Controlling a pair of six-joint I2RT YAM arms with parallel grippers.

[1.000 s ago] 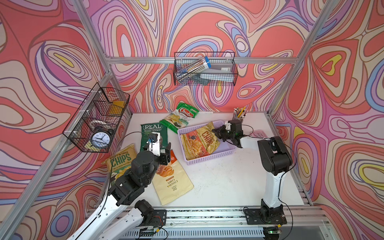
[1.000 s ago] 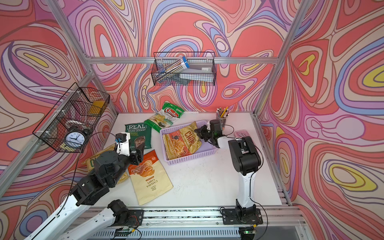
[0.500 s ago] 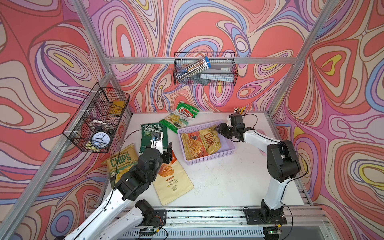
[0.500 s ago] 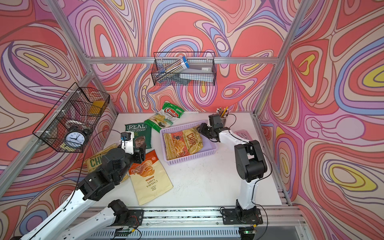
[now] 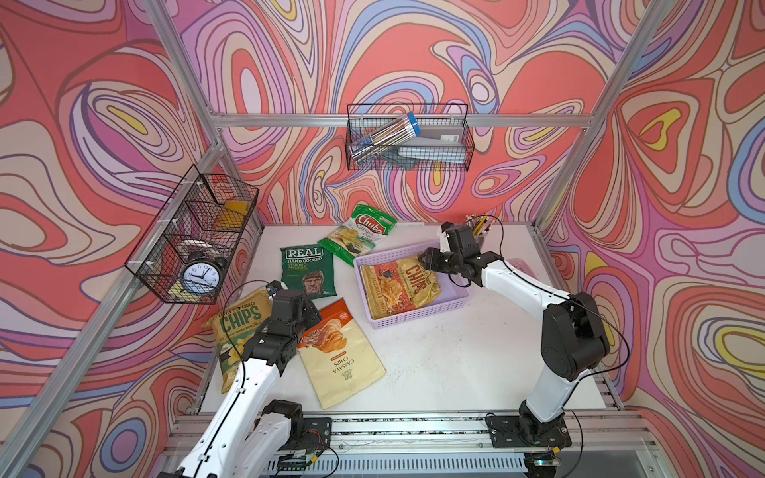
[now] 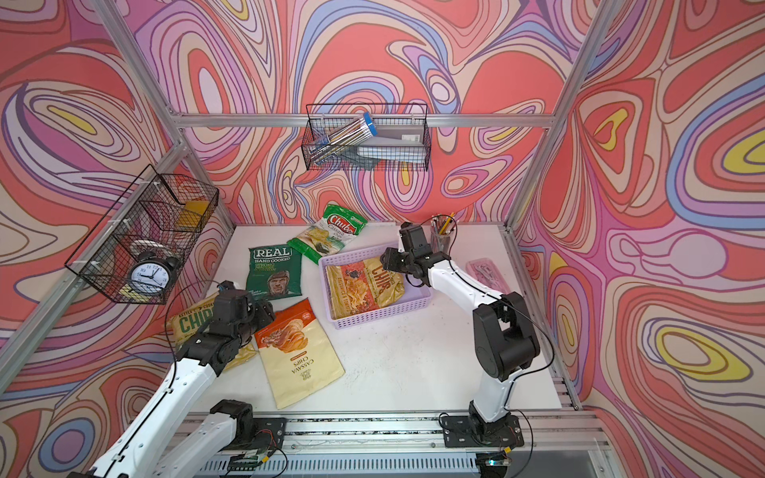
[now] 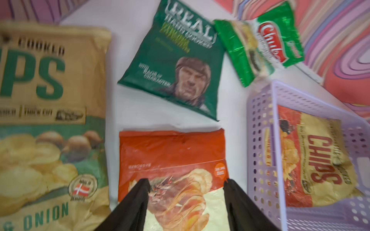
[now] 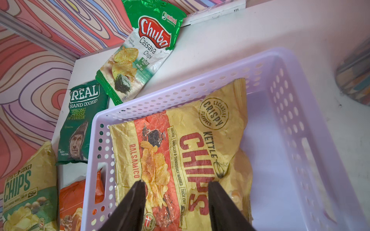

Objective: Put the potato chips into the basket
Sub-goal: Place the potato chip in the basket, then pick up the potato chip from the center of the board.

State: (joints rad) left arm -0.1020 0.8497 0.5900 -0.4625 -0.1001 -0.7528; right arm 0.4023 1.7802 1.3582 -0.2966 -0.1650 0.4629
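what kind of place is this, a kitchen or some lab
Probably a robot test cell, not a home: two arms bolted to a rail at a white table, and swirl-printed walls on an aluminium frame.

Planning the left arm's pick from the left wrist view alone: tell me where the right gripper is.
Observer: The left wrist view doesn't show it; in the overhead views the right gripper hovers open over the basket's far side, above the red bag.
Operator: Say what stands behind it.
Observer: A pencil cup, at the table's back edge.
Operator: Name anything right of the basket.
Observer: A pink case lies flat there.
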